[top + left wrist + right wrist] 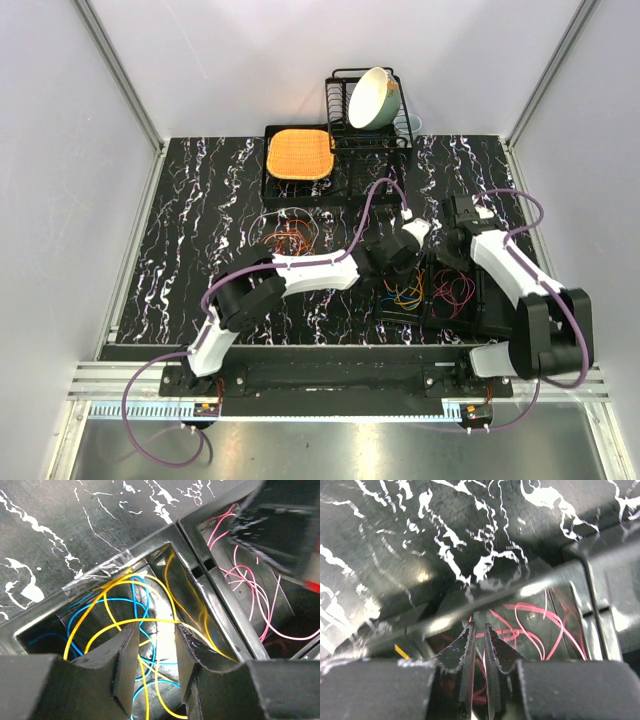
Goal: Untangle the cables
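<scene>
A black divided tray (432, 318) holds sorted cables. Yellow and blue ones (405, 295) lie in its left compartment, red ones (456, 290) in the one beside it. A whitish cable (262, 228) to the left loops round a tangled orange-red bunch (290, 238). My left gripper (156, 632) hangs open over the left compartment. A yellow cable (152, 619) crosses its tips and a blue cable (156, 681) lies below; it grips nothing. My right gripper (479, 626) is down in the red cables (530, 606), its jaws nearly together with a red strand in the slit.
At the back stand a wire dish rack (345, 118) with a tilted bowl (372, 97) and a black tray carrying an orange mat (299, 153). Grey walls close in the marble-patterned table (200, 250) on three sides.
</scene>
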